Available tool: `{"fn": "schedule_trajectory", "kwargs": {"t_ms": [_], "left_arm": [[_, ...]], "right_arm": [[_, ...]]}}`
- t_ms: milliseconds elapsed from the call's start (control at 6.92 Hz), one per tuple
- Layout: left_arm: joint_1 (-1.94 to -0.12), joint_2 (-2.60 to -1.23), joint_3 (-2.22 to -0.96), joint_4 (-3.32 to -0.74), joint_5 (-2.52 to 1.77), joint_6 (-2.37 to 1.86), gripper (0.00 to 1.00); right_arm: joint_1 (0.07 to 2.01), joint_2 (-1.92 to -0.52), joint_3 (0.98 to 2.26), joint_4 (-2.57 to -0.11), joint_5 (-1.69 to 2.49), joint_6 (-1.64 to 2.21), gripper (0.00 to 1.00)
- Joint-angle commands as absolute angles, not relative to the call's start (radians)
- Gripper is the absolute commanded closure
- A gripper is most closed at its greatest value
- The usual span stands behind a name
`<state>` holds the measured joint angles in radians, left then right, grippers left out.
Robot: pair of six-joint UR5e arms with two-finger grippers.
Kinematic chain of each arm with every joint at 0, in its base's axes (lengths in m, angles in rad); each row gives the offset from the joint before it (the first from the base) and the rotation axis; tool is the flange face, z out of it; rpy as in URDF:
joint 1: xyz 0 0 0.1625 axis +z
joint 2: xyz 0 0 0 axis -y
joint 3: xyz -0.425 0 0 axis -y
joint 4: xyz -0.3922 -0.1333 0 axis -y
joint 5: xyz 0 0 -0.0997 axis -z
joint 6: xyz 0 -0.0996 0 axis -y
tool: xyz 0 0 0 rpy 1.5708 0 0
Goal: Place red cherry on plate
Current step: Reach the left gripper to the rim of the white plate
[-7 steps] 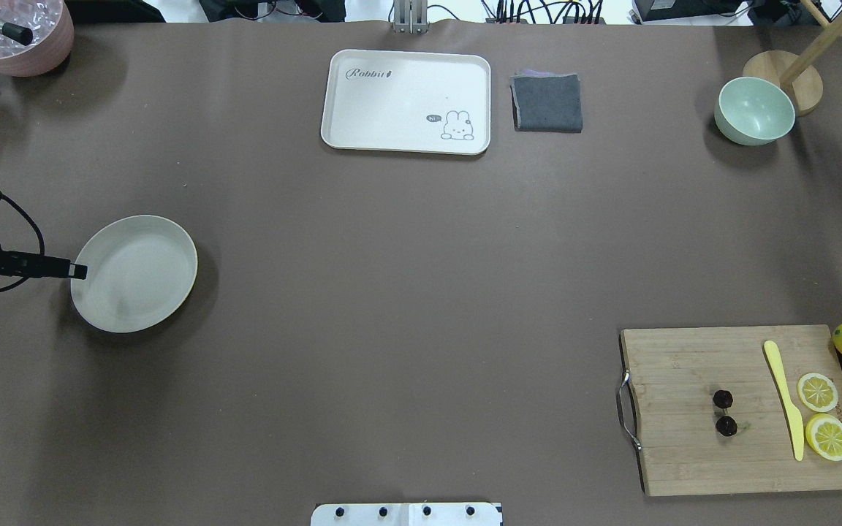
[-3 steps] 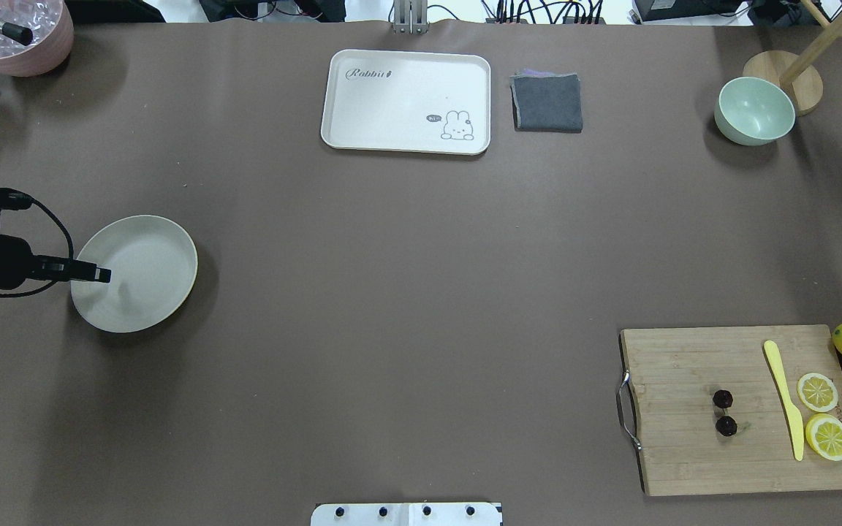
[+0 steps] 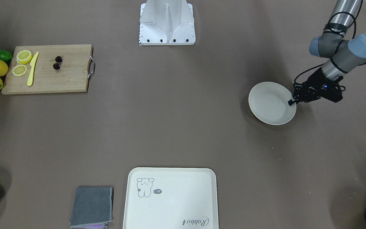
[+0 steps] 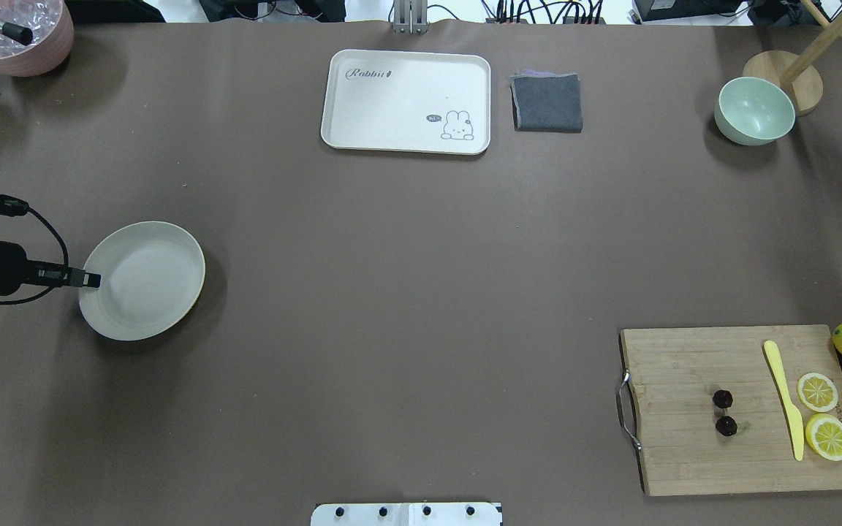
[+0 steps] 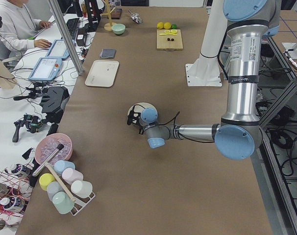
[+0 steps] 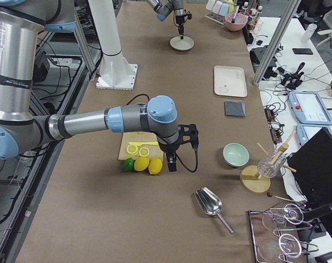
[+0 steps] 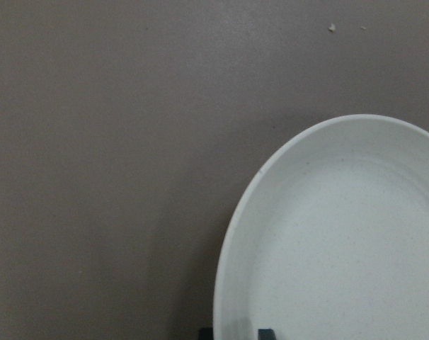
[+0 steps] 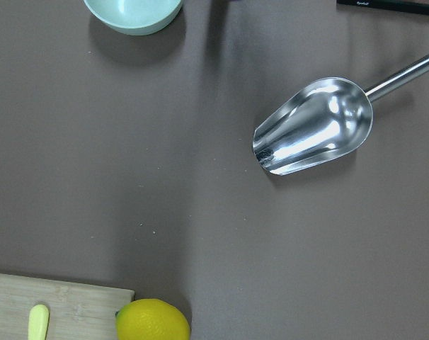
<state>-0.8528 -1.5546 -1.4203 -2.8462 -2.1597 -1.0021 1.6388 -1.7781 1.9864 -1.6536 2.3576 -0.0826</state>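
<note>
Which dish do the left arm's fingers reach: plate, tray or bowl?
The round cream plate: the left fingers clasp its rim. The rectangular tray and green bowl stand far off.

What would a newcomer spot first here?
The left tool sits at the rim of the empty plate, on the table's left side. Far across, at the near right, two cherries lie on the board, beside lemon slices and a yellow knife.
</note>
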Motion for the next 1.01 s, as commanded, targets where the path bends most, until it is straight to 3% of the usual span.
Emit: {"fn": "schedule_trajectory", "kwargs": {"t_ms": [0, 289, 867], "left_arm": [[-0.862, -1.551, -1.428, -2.85, -2.256, -1.006, 1.0], [-0.949, -1.594, -1.481, -2.728, -2.377, -1.012, 1.0], [-1.012, -1.785, -1.8, -2.105, -2.385, -1.014, 1.0]], "right_arm": [[1.641, -1.779, 1.99, -1.654, 2.358, -0.083, 0.0], [1.643, -1.779, 1.99, -1.654, 2.361, -0.081, 0.0], [1.643, -1.779, 1.99, -1.654, 2.362, -0.083, 0.0]]}}
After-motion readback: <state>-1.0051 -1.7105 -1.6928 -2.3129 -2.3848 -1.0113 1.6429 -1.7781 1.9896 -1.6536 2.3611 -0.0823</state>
